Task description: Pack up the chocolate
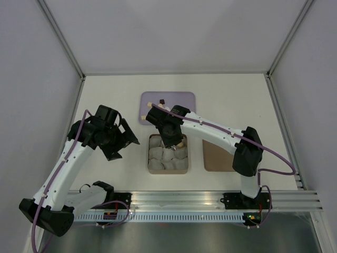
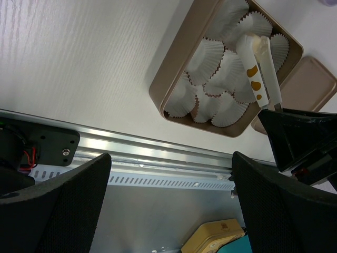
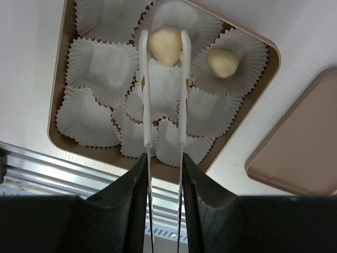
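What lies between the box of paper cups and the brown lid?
Only a bare strip of table separates the box and the lid, seen best in the right wrist view.

Top view: right arm (image 1: 216, 133) hides part of the far edge of the box (image 1: 149, 164) and one side of the lid (image 1: 215, 158); chocolate (image 1: 162, 100) on the purple tray (image 1: 181, 100) too small for detail; right wrist view: lid and box corner cut by frame edges; left wrist view: yellow object (image 2: 213, 240) cut off at bottom.

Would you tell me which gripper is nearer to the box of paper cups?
Right. The right gripper is directly over the box, shut on a pale chocolate; the left gripper hovers open off the box's left side.
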You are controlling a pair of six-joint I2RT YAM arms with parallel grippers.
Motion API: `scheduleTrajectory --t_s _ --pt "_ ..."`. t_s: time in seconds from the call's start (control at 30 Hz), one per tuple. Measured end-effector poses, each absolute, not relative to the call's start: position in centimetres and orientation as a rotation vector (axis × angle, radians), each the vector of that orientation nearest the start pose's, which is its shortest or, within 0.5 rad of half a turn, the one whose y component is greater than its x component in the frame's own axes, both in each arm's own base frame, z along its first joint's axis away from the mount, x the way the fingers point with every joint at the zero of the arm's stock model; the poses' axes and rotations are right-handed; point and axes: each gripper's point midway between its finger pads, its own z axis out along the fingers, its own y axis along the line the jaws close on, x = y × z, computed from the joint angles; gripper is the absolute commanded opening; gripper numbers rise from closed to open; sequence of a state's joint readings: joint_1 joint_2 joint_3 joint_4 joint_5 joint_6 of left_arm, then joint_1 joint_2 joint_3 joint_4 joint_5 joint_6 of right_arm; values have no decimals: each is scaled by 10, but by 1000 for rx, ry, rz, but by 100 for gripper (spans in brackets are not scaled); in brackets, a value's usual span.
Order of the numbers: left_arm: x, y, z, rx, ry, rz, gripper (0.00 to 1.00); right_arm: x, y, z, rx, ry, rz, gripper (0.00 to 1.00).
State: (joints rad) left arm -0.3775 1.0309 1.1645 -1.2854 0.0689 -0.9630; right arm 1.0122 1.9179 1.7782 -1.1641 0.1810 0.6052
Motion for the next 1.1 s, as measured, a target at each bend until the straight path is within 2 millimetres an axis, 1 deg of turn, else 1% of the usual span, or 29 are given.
scheduleTrajectory --t_s 0.27,0.53,0.67,0.83,1.1 --pt "164 -115 199 -793 2702 -452 100 221 326 129 -551 2782 74 15" --pt "162 -113 199 -794 2702 -445 100 223 325 128 -565 2780 69 15" --pt "161 -112 199 -795 2700 -442 100 224 327 122 -567 2782 66 15" --pt "158 -111 198 -795 2700 -442 100 222 324 115 -575 2793 48 15" --pt "155 -110 194 -797 2707 -436 99 225 327 115 -569 2782 64 17"
